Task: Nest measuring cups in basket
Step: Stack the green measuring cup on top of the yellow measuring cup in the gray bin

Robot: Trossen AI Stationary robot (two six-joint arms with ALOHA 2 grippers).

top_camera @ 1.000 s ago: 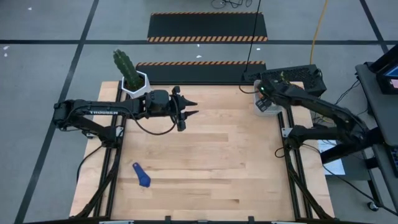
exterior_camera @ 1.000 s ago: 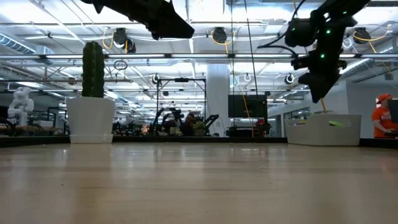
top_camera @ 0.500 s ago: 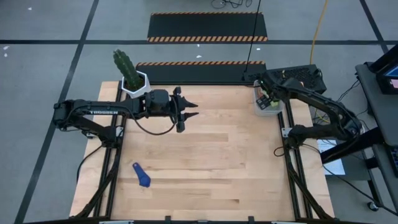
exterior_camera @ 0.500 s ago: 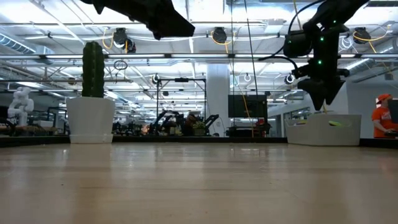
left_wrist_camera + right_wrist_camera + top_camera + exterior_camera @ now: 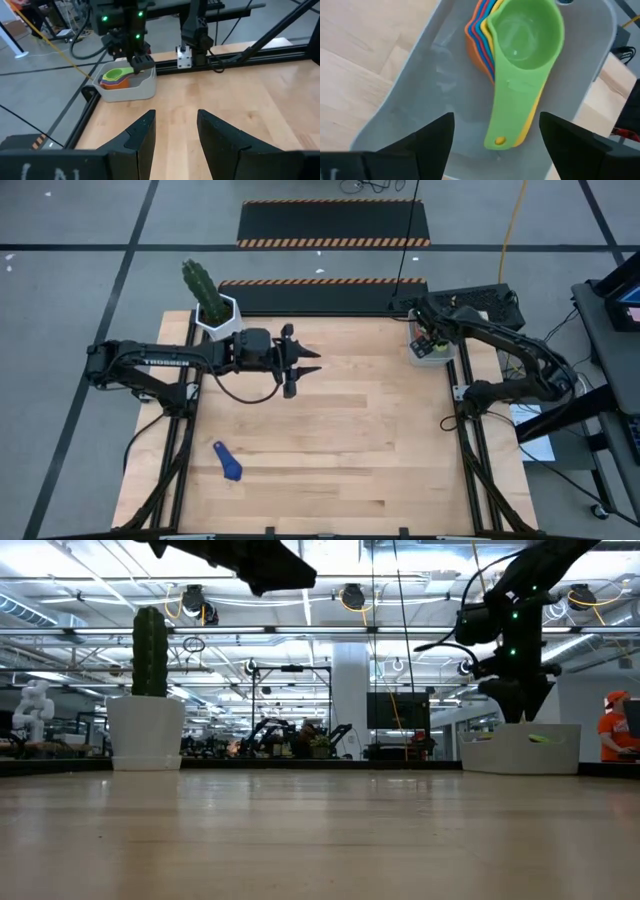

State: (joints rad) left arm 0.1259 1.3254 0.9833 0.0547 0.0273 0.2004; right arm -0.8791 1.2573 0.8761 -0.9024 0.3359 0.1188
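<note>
Cups (image 5: 520, 55) nested in basket (image 5: 420, 100), green on top | R gripper (image 5: 495, 145) spread above | L gripper (image 5: 175, 135) parted, empty

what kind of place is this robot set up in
Likely a large robotics lab or workshop hall: ceiling trusses with hanging lamps, hazard-striped floor mats, and other machines behind the wooden table.

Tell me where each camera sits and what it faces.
High: overhead, straight down; both arms, basket, blue cup.
Low: table height, level; cactus pot, right tool above basket.
Left wrist: across table toward basket; own open fingers.
Right wrist: down into basket; green cup topmost.
All four show the basket.
</note>
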